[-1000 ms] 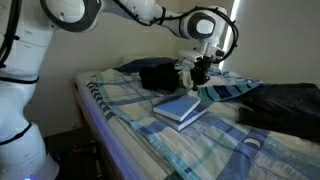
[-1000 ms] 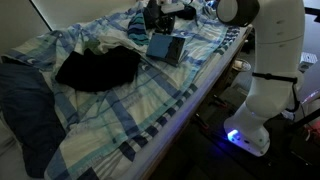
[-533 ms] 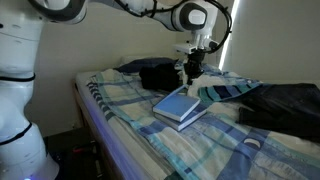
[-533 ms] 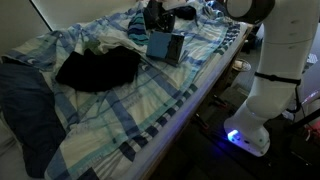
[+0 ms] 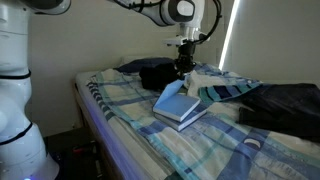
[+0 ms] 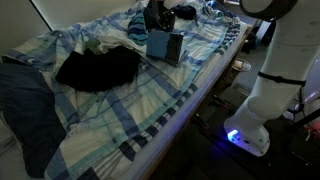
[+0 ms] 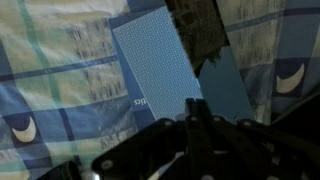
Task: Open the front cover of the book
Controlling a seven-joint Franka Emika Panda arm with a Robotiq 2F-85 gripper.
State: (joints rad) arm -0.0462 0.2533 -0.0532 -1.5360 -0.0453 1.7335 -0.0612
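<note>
The book (image 5: 186, 113) lies on the plaid bed, a thick hardback with pale page edges; it also shows as a blue-grey block (image 6: 166, 47). Its front cover (image 5: 171, 96) stands tilted up, pale inner face showing, the free edge highest. My gripper (image 5: 183, 72) hangs right at that raised edge, fingers shut on the thin board. In the wrist view the shut gripper (image 7: 192, 108) points at the seam between a dotted pale-blue panel (image 7: 155, 65) and a plain blue panel (image 7: 226, 88); I cannot tell which is the cover.
Dark clothing (image 5: 155, 72) lies behind the book, and more of it (image 6: 96, 68) at mid-bed. A dark blue pillow lies at one end of the bed. The robot's white base (image 6: 268, 95) stands beside the bed edge (image 6: 190, 105).
The gripper has risen and shifted sideways over the book, and the front cover has swung up from a lower tilt to a steep tilt. The book's body has stayed put.
</note>
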